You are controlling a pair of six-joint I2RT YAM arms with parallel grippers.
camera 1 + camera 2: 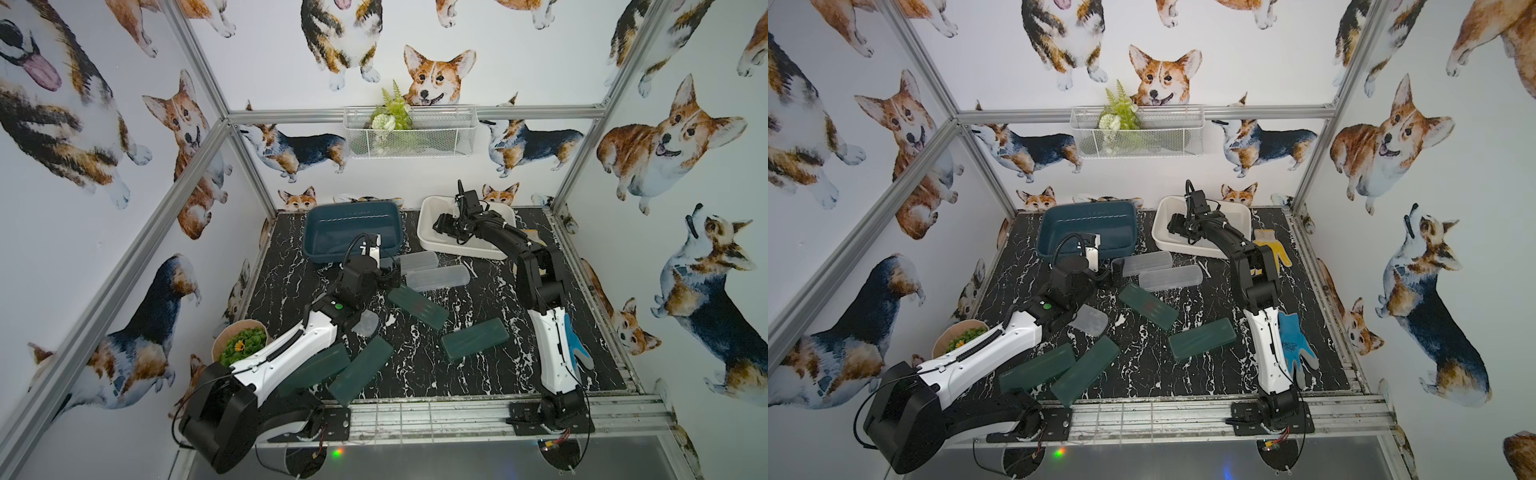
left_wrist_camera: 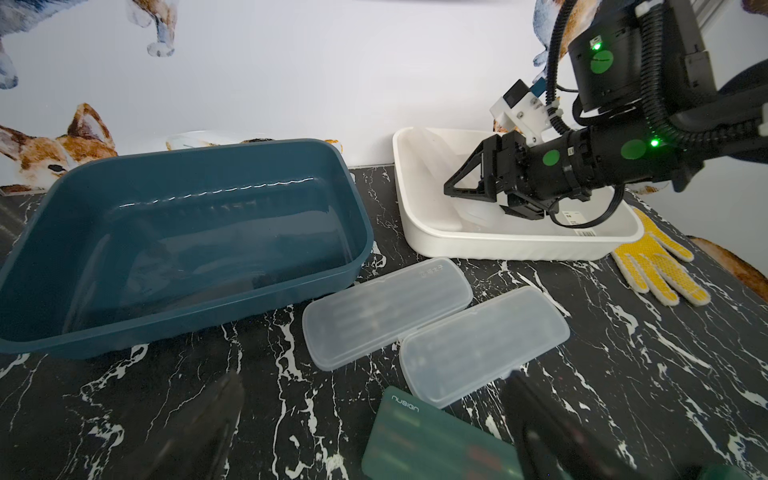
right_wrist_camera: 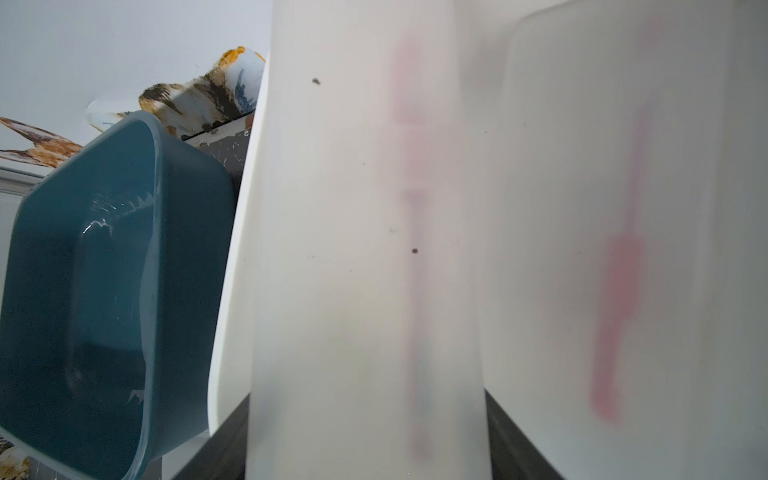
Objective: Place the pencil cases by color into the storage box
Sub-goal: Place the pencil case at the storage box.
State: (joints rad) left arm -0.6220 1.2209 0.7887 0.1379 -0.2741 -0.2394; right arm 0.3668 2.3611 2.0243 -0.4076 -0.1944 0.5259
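Holding one frosted pencil case (image 3: pixel 365 249), the right gripper (image 2: pixel 451 189) is down inside the white bin (image 2: pixel 519 245) at the far right corner of the counter (image 1: pixel 478 374), its jaws closed on the case. A second frosted case (image 3: pixel 602 208) shows just beside it in the right wrist view, apparently in the same bin. I cannot tell whether the held one touches the bin floor.

Out on the counter, a third frosted case (image 2: pixel 386 311) lies near the teal bin (image 2: pixel 208 166), with a fourth frosted case (image 2: pixel 486 345) just beside it. The dark green cases (image 1: pixel 474 338) are scattered toward the near edge. My left gripper (image 2: pixel 374 380) hangs low over the middle, spread wide and empty.

My worry is the release. If the held case leans on its neighbour or the wall, it may end up propped instead of flat, crowding the bin. Withdrawing with the jaws barely parted could drag it out. On the left, green and frosted cases sit close together, so a careless close may catch the wrong colour.
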